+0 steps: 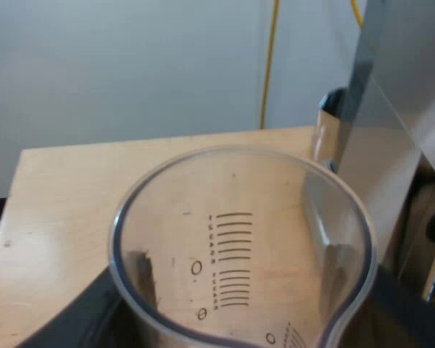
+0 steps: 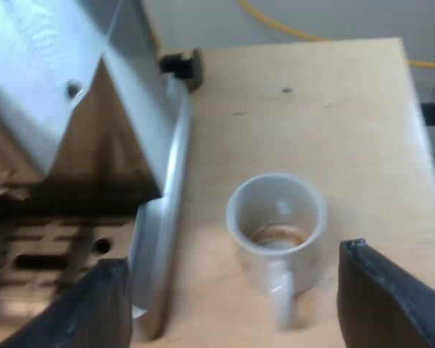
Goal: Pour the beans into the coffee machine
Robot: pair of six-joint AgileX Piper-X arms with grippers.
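Clear plastic, the measuring glass [image 1: 239, 246] sits pinched in my left gripper [image 1: 246, 304]. The black fingers [image 1: 87, 319] press its wall at about eight and four o'clock of the rim, and the pouring lip is at six, nearest the wrist. I judge it light and fairly stiff but slick, so a hold on the straight wall under the flared rim should keep it from slipping out. I see no beans inside, only printed scale lines and the wooden counter [image 1: 72, 188] through it. The espresso machine [image 1: 384, 145] rises close at two o'clock from the glass, and its steel side could be knocked on a lift. My right gripper [image 2: 232, 257] hangs spread over a mug [image 2: 275, 217] with a brown ring inside and its handle at six o'clock, just beside the machine's base. A dark knob [image 2: 180, 65] juts out at eleven o'clock from the mug.
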